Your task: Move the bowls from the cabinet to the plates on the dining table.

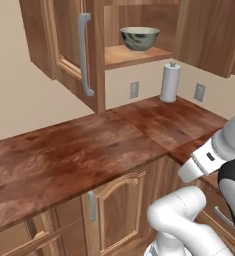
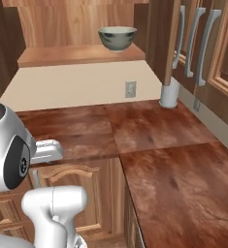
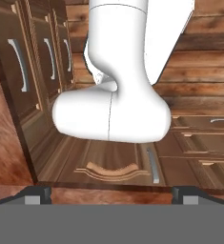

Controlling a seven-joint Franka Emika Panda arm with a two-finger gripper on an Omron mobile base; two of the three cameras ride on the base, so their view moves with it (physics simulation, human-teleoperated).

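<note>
Hanging low beside the base, the gripper [image 3: 111, 194] points back toward the lower cupboard fronts, its fingertips [image 3: 37, 194] standing wide apart with nothing between them. It is well short of the work.

Beyond the arm lies the bare counter [image 1: 79, 155], reddish wood, with a paper towel roll [image 1: 170, 82] upright at the back wall near two outlets.

Above that, the cabinet [image 1: 64, 45] hangs with its door swung open, bar handle [image 1: 84, 55] facing out. On its shelf [image 2: 76, 54] sits one bowl [image 1: 139, 38], grey-green with dark markings, upright, toward the right end of the shelf and set back from the front edge.

The bowl looks like glazed ceramic: stiff, fairly heavy for its size, slick, and likely to chip if knocked on the shelf or door. Its sides curve too wide for a grip around the body, I judge, so the rim is the place to take it, one finger inside and one outside, on the near side where the open front gives room.
</note>
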